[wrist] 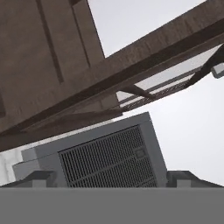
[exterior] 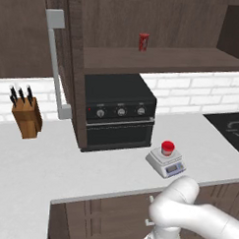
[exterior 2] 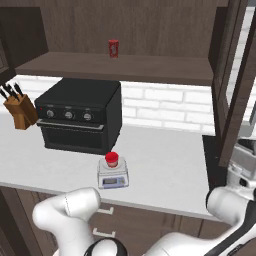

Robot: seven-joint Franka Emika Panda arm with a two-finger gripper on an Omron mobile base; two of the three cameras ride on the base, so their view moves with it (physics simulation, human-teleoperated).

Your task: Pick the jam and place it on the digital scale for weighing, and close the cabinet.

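The jam (exterior: 167, 147) sits on the digital scale (exterior: 166, 163) at lower centre, cabinet (exterior 2: 235, 85) doors open, fingers wide.

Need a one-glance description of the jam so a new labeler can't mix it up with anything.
Find the black oven on the white counter. Just in front of its right corner sits a small light grey digital scale, and the jam stands on its plate. It is squat with a red lid, unlike the taller slim red can on the cabinet shelf above.
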